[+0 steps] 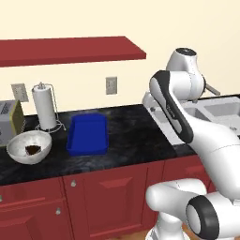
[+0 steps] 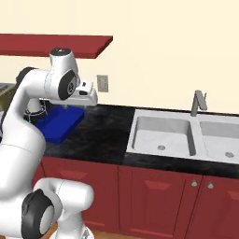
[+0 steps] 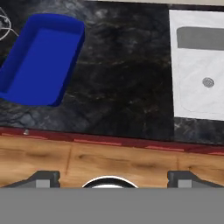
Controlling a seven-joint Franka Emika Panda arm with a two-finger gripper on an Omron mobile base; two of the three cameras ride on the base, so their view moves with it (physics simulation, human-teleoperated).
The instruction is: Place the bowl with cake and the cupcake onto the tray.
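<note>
Two fingertips [image 3: 43, 178] spread wide, gripper [image 3: 113, 179] holds nothing, up over worktop [image 3: 122, 65] w/ tray [image 3: 37, 65] at left; bowl with cake [image 1: 29, 146] left of tray.

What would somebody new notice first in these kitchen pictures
The bright blue tray jumps out, empty on the dark counter beside the paper towel roll. Left of it sits the bowl with cake, near the counter's front edge. The white arm rises at the right, its jaws wide open above the floor.

Glossy white rounded arm [image 1: 206, 140], dark grey joint bands, bulbous base.
</note>
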